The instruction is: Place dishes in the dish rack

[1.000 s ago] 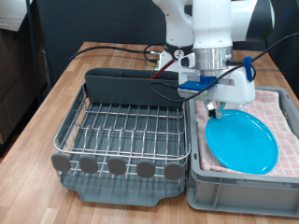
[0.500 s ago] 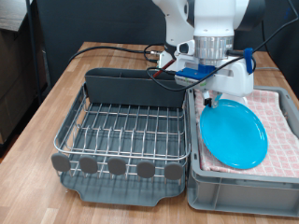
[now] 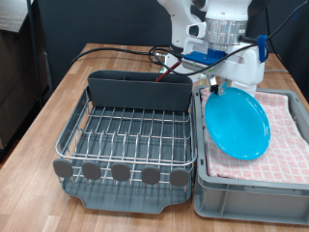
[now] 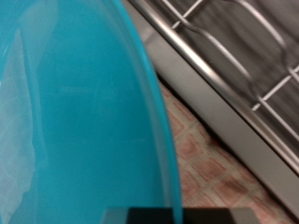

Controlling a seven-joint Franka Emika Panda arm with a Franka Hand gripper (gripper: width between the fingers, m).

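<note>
gripper (image 3: 216, 90): pinched on the plate's rim
plate (image 3: 238, 125): hung tilted below it, over the crate (image 3: 253, 189)
rack (image 3: 126, 135): beside, bare

Wooden table (image 3: 68, 101), pale planks running away toward the exterior view's top. Sitting directly on it, at the exterior view's left and centre: dish rack (image 3: 130, 140), silver wire grid on a dark grey tray, caddy along the far edge, round discs along the near edge. Right beside it, touching or nearly so, at the exterior view's right: grey crate (image 3: 253, 198) lined with pink checked cloth. Trailing across the far planks behind the rack: black cable (image 3: 121, 48).
</note>
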